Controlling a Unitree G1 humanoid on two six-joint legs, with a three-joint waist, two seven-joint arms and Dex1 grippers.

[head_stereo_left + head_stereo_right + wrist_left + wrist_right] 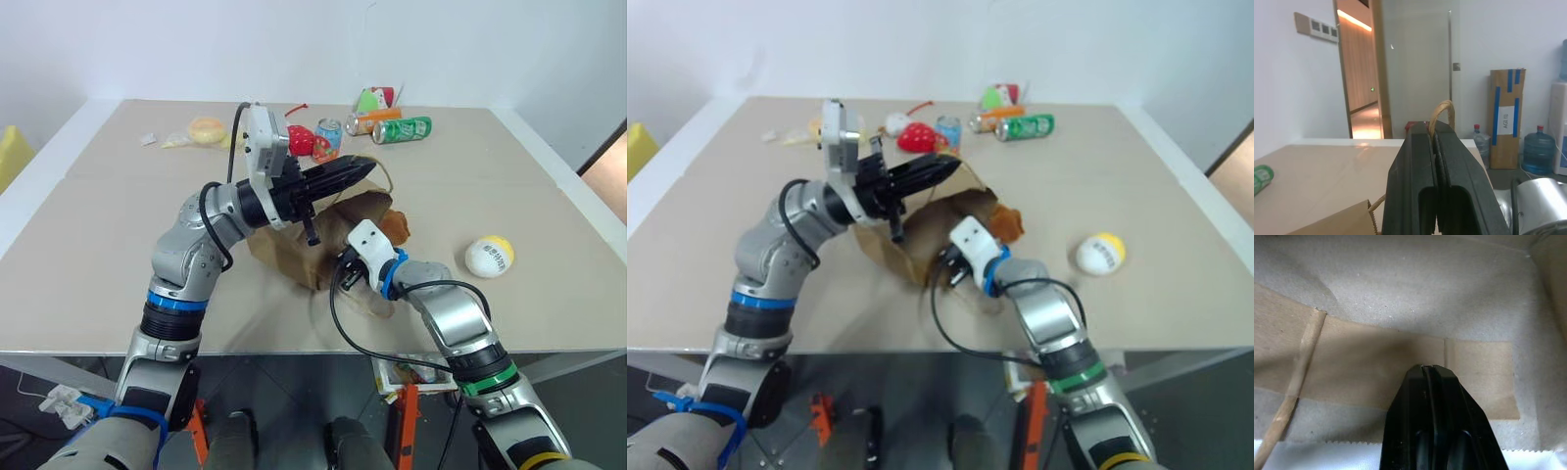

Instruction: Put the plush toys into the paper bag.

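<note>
Paper bag (323,250) lies near the table's (118,255) front edge, mouth lifted. My left pincer (1434,134) is clamped tight on one twisted handle (1442,111), raised above the bag. My right pincer (1429,377) sits inside the bag's mouth, fingers almost together and holding nothing. Brown furry toy (397,225) is at the bag's right side; white egg toy (489,256) rests toward the table's right edge.

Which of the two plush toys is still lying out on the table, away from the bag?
The white egg-shaped toy with the yellow top; the brown furry one sits against the paper bag.
</note>
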